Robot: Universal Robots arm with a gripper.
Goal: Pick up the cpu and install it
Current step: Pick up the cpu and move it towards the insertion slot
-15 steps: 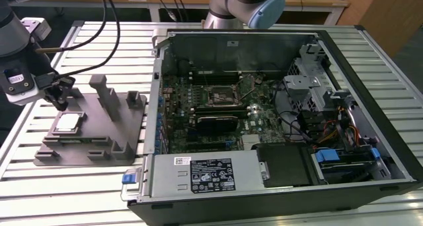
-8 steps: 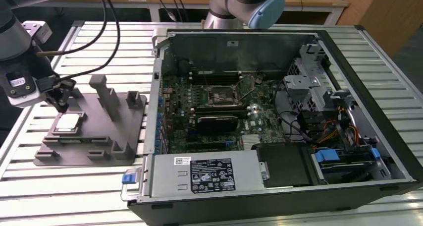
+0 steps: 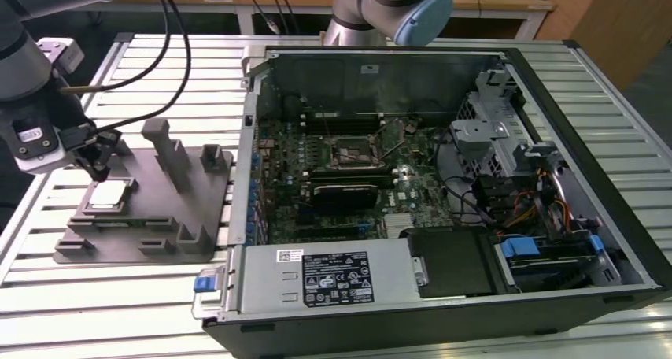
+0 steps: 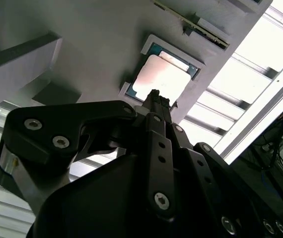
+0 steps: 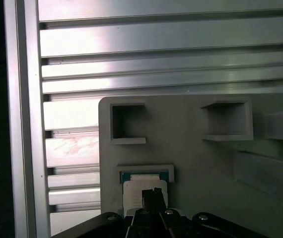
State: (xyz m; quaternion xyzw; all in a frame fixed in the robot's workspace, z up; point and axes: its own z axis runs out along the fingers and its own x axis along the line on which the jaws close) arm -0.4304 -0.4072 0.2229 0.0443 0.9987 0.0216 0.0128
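While the cpu [image 3: 108, 195] lies flat and silver side up in its shallow recess on the grey tray [image 3: 147, 221], at the lower left of the exterior view, the pick-up is the step in hand and the install has not begun. Just above the chip hangs the gripper [image 3: 100, 168]. In the second wrist view its fingers [image 4: 154, 99] are drawn together into one narrow tip, clamped on nothing. Mid-frame, the open computer case [image 3: 420, 178] shows the black socket [image 3: 345, 150], well apart from the tray. Taking the chip would, I judge, call for the fingers to spread wider than its edges and settle squarely, since the recess walls sit close around it.
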